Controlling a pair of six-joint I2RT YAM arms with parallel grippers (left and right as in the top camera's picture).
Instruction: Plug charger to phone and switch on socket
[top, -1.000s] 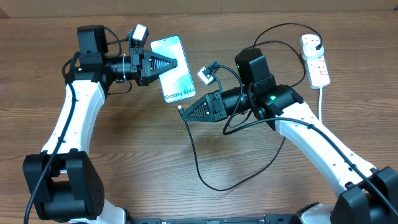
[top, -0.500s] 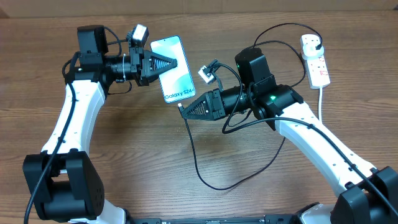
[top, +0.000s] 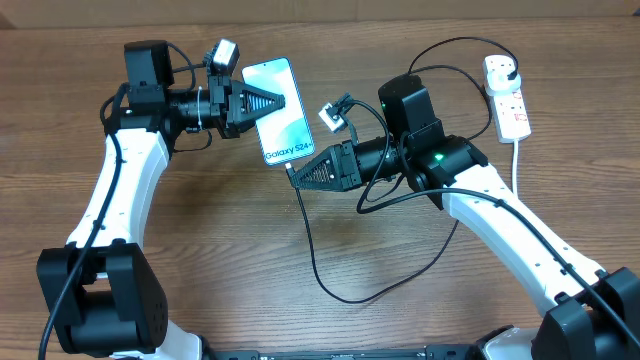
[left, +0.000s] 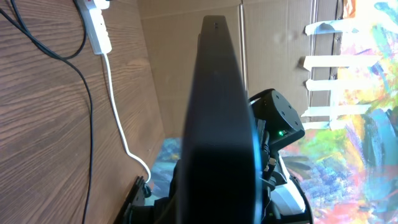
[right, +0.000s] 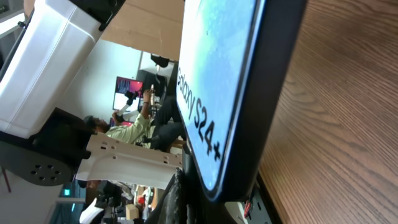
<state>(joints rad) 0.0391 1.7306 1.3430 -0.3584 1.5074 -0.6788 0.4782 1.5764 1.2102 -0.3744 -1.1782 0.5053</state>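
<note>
The phone (top: 281, 122), screen lit teal-blue with "Galaxy S24" text, is held above the table by my left gripper (top: 272, 103), which is shut on its left long edge. The left wrist view shows the phone edge-on (left: 217, 118) between the fingers (left: 217, 208). My right gripper (top: 293, 174) is shut on the charger's connector end, right at the phone's bottom edge (right: 233, 93). The connector tip itself is visible. The charger's black cable (top: 312, 255) loops over the table to its white plug (top: 508, 68) in the white socket (top: 508, 103), at the far right.
The socket's thick white lead (top: 517, 165) runs toward the front right, past the right arm. The socket (left: 98, 28) and its lead (left: 118, 112) also show in the left wrist view. The brown wooden table (top: 220, 250) carries the cable loop at its centre. A cardboard wall stands behind.
My right gripper has crept slightly up and left, bringing the connector end closer against the phone's bottom edge. The left arm and phone have stayed still.
</note>
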